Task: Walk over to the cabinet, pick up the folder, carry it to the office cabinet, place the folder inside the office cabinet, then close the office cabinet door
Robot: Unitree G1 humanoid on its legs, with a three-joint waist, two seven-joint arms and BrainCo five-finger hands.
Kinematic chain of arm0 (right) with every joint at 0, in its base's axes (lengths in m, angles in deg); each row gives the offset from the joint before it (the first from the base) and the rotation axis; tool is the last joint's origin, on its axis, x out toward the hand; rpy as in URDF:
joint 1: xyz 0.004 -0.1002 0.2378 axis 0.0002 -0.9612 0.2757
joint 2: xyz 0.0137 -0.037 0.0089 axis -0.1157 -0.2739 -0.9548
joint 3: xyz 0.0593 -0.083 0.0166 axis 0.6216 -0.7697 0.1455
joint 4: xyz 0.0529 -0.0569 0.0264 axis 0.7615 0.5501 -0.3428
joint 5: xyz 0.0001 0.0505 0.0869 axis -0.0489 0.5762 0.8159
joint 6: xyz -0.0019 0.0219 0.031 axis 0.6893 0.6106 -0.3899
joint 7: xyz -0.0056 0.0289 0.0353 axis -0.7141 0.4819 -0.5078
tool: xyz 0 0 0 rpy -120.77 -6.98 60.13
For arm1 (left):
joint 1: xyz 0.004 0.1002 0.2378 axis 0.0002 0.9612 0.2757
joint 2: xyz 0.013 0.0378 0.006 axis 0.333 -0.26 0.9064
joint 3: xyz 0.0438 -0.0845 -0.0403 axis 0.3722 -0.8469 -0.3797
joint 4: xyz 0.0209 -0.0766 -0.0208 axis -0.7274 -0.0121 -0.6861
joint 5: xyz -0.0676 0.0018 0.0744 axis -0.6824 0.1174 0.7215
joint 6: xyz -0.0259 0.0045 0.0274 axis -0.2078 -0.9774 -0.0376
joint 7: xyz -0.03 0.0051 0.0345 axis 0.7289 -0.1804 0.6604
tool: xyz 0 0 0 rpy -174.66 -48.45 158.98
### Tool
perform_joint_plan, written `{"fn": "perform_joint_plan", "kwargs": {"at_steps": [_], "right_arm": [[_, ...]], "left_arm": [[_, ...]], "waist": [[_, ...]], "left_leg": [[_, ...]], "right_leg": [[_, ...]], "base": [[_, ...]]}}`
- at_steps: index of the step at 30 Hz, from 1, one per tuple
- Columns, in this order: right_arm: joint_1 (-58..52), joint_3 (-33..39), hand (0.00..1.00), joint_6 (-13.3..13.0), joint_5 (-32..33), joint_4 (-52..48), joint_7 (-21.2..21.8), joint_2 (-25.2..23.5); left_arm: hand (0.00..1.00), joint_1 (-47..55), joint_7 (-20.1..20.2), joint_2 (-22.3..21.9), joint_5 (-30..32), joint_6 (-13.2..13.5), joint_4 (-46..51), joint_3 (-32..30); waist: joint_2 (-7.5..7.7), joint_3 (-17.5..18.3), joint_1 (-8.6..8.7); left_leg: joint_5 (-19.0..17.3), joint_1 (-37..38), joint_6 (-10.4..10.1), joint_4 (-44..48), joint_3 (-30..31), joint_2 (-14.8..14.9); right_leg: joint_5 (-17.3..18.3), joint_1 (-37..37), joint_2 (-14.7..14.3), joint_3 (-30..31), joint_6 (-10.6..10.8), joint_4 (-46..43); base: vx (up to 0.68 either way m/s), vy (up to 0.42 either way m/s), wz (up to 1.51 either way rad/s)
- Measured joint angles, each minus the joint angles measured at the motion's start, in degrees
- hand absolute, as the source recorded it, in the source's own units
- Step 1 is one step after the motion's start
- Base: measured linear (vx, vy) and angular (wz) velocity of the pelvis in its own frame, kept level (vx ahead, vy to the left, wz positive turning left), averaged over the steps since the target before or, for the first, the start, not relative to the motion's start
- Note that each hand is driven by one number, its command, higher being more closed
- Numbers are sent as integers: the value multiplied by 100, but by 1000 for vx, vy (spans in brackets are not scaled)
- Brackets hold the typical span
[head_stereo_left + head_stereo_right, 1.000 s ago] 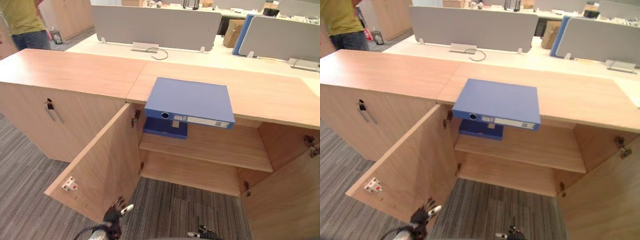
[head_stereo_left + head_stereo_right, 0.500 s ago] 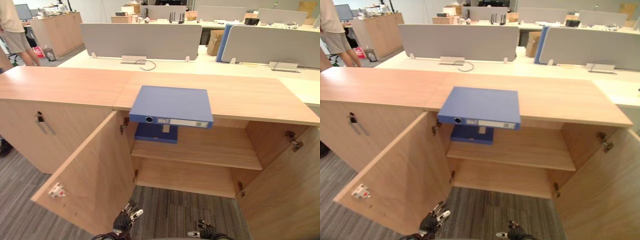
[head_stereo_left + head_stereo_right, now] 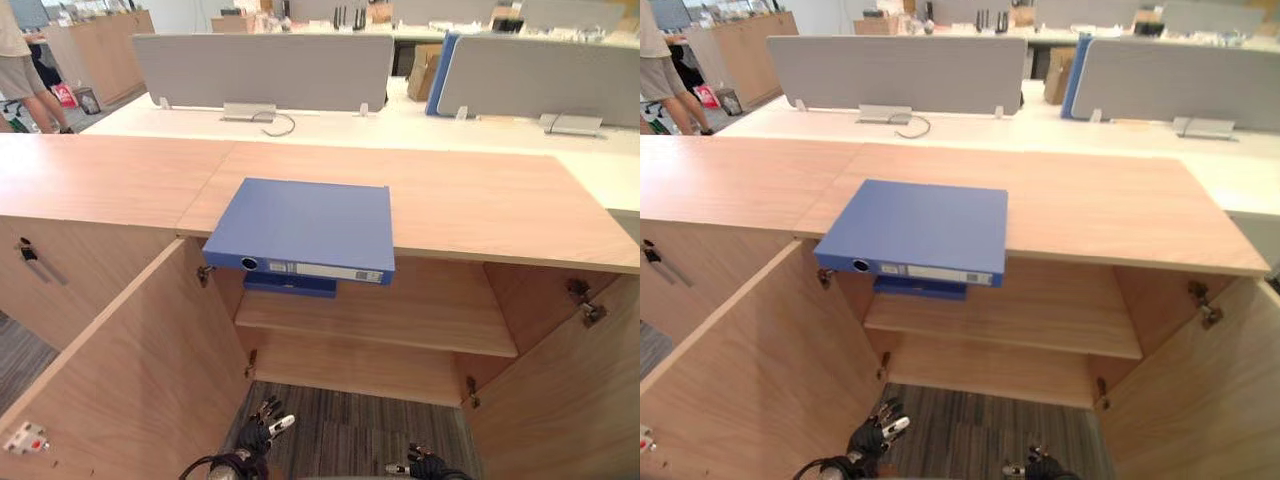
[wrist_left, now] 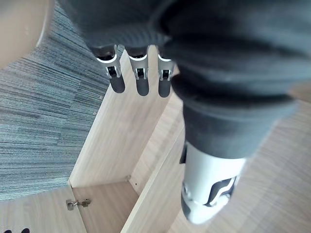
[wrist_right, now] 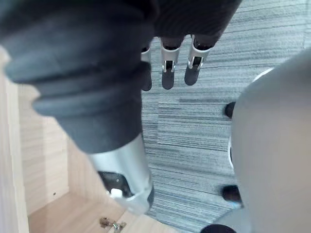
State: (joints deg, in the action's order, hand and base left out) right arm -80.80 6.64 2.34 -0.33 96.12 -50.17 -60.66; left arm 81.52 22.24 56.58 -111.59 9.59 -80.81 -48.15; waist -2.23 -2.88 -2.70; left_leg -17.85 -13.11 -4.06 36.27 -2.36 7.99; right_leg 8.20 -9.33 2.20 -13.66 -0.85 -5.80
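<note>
- We see the folder [image 3: 300, 225] lying flat on the counter [image 3: 480, 200], spine toward us and running along the front edge, which it overhangs above the open cabinet [image 3: 400, 310].
- Our left hand [image 3: 258, 435] and right hand [image 3: 422, 464] hang low over the carpet [image 3: 350, 430], fingers straight, holding nothing.

No writing can be read from here; the white label [image 3: 322, 270] on the blue folder [image 3: 300, 222] spine is too small to make out.
</note>
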Motion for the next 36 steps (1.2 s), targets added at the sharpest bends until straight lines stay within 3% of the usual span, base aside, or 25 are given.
{"fn": "perform_joint_plan", "kwargs": {"at_steps": [1, 2, 5, 7, 9, 15, 18, 22, 27, 32, 34, 36], "right_arm": [[-3, 41, 0, 0, -1, -2, 0, 17], [3, 90, 0, -2, -10, -14, -10, 31], [-15, 87, 0, -6, -24, -29, -4, -129], [-18, 57, 0, -7, -20, -63, -5, -161], [-65, -23, 0, -23, -22, -182, -6, -255], [-121, -350, 0, -48, -34, -376, -6, -337], [-157, -387, 0, -50, -42, -394, -10, -331], [-284, -273, 0, -50, -229, -608, -46, -377], [-501, 312, 0, -48, -238, -828, -42, -464], [-510, 623, 0, -2, -224, -818, -25, -583], [-518, 635, 0, 2, -224, -818, -25, -679], [-544, 632, 0, 5, -226, -819, -29, -811]], "left_arm": [[0, 23, 12, -1, -12, 0, 34, 35], [0, 82, 33, 42, -62, -2, 99, 99], [0, 73, 43, 238, -137, 7, 262, 69], [0, 199, 42, 247, -141, 5, 340, 26], [0, 391, 41, 289, -159, 2, 590, 9], [0, 573, 36, 273, -155, -4, 1119, 33], [0, 767, -14, 288, -40, -6, 1949, 40], [0, 959, -140, 266, 616, 14, 3420, -197], [0, 975, -502, -250, 1321, 41, 4275, -798], [0, 1017, -1155, -742, 2566, 51, 5196, -1405], [0, 955, -1600, -807, 3347, 50, 5496, -1501], [0, 804, -1972, -843, 4049, 49, 5816, -1527]], "waist": [[-38, 7, -5], [-73, -2, -56], [202, -4, -56], [241, 22, -70], [305, 77, -85], [310, 143, -119], [297, 219, -139], [290, 246, -203], [298, 257, -332], [361, 303, -445], [410, 384, -456], [528, 433, -463]], "left_leg": [[214, 42, -45, -518, 15, -79], [767, 152, 94, -962, 5, -187], [910, 391, 232, -1398, -52, -508], [1002, 595, 276, -1700, -127, -612], [1312, 919, 299, -2352, -187, -751], [2099, 1439, 244, -3730, -154, -764], [2373, 1540, 256, -4121, -152, -770], [2476, 1532, 295, -4155, -101, -836], [2557, 1519, 329, -4163, 123, -894], [2640, 1383, 303, -4161, 117, -868], [2662, 1342, 297, -4158, 113, -869], [2691, 1315, 285, -4153, 91, -863]], "right_leg": [[0, -5, 15, 11, 17, 2], [65, -15, 36, 125, 187, 12], [36, -91, 334, 137, 259, 38], [-15, -124, 446, 142, 338, 17], [-67, -115, 575, 145, 409, 17], [-164, -7, 569, 130, 514, 54], [-164, 24, 555, 119, 514, 116], [-142, 13, 602, 93, 533, 171], [-31, -143, 627, -240, 635, 259], [-144, -145, 599, -431, 701, 355], [-231, -159, 588, -452, 649, 432], [-256, -180, 578, -441, 640, 459]], "base": [[150, 195, -18], [124, 153, -11], [160, 150, 9], [130, 102, -1], [102, 35, -3], [-14, -55, 4], [-75, -33, 0], [-162, -1, 0], [-138, 13, 29], [-46, 19, 22], [21, 15, 4], [60, -1, -1]]}}
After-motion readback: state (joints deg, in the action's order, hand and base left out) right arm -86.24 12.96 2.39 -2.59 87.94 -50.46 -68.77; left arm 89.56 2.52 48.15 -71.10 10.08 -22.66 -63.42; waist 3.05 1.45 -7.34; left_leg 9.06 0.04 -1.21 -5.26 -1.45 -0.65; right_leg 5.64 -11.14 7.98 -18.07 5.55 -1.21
